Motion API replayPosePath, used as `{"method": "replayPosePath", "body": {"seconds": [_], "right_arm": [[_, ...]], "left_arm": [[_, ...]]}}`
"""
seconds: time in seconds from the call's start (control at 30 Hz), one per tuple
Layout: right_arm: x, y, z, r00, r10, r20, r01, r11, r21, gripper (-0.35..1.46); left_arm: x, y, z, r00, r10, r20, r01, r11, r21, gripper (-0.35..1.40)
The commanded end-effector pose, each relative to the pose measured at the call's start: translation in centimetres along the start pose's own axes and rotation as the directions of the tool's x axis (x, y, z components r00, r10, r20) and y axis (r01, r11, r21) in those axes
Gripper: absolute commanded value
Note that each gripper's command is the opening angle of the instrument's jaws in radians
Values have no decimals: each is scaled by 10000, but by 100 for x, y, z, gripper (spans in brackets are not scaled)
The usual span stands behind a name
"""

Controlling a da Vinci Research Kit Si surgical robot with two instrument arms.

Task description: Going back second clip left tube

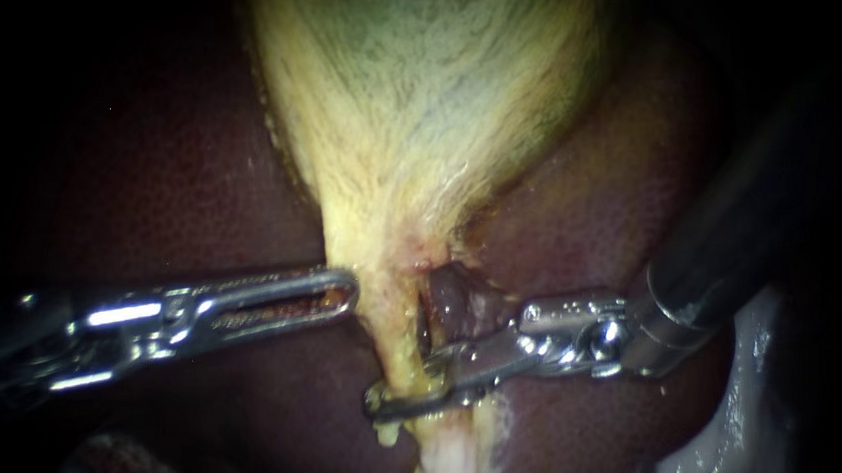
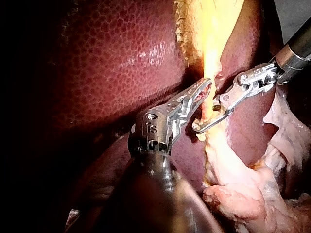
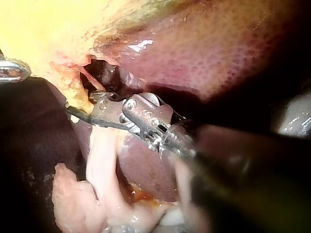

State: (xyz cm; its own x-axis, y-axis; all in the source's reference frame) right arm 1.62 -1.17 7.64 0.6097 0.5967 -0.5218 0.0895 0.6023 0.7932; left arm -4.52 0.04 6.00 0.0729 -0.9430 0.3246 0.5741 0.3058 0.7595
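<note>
The yellow-green gallbladder (image 1: 430,95) narrows downward into a yellow left tube (image 1: 394,344) beside a dark opening in the tissue. My right instrument (image 1: 394,401) comes in from the right. Its thin jaws stand open, one on each side of that tube, low down; I make out no clip for certain. In the left wrist view the right instrument (image 2: 199,125) reaches across the tube (image 2: 206,109). My left instrument (image 1: 350,290) comes in from the left, its jaws shut on the edge of the gallbladder's neck, just above the right instrument's jaws.
Dark red liver (image 1: 165,166) lies on both sides of the gallbladder. Pale, frayed tissue (image 1: 449,465) hangs below the tube, and more of that pale tissue (image 2: 233,179) bunches beside my left instrument's shaft. A whitish fold (image 1: 745,402) sits under my right shaft.
</note>
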Motion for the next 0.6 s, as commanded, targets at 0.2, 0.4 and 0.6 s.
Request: {"method": "replayPosePath", "body": {"seconds": [0.2, 0.4, 0.6], "right_arm": [[0, 0, 0, 10000, -4, 1, 4, 10000, -2, -35], [1, -2, 2, 9999, 43, -137, -42, 10000, 61, -14], [5, -3, 1, 9930, -1177, -126, 1176, 9930, -49, 30]], "left_arm": [[0, 1, 0, 10000, 1, -2, -1, 10000, 4, -35], [0, 1, 0, 10000, 1, -2, -1, 10000, 4, -35], [0, 0, -1, 10000, 1, -2, -1, 10000, 4, -35]]}}
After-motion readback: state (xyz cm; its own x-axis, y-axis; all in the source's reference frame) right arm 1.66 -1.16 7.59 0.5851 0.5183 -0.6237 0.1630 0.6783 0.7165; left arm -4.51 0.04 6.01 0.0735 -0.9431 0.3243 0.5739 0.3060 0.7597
